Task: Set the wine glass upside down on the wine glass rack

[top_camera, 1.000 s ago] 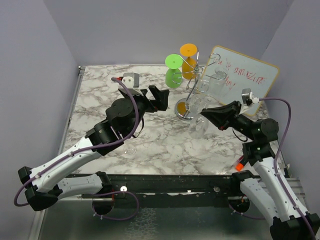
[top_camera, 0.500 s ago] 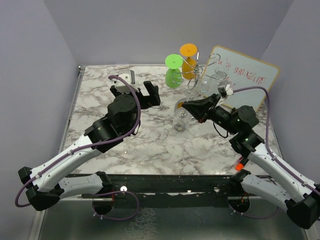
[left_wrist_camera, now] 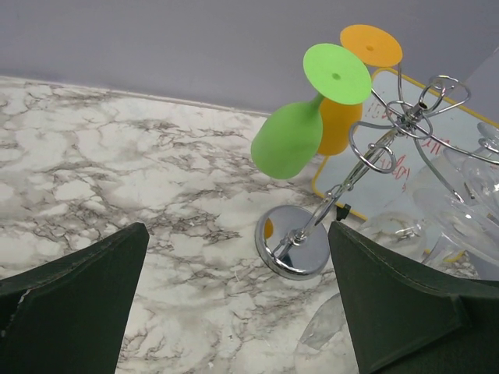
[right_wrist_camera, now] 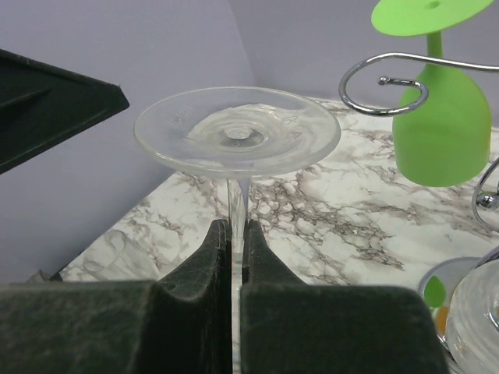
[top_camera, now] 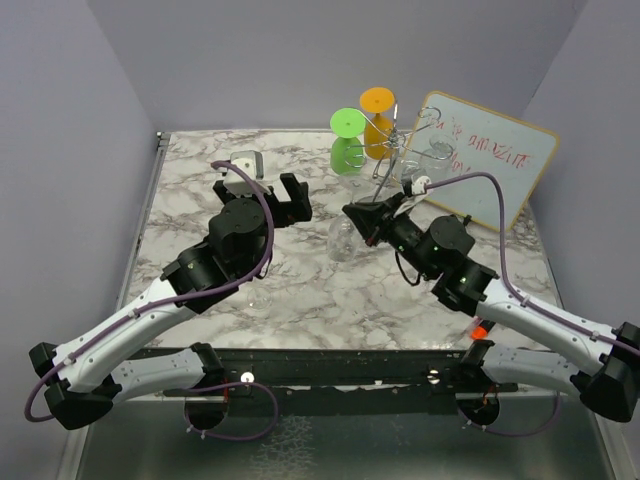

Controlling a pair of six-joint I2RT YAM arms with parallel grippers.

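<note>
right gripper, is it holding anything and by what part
The right gripper grips the clear wine glass by its stem, just below the upturned foot.

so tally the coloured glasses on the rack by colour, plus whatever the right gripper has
green wine glass, hanging on the rack: 1
orange wine glass, hanging on the rack: 1
clear wine glass, stem pinched in the right gripper: 1
total: 3
other clear glasses by the rack: too see-through to count
</note>
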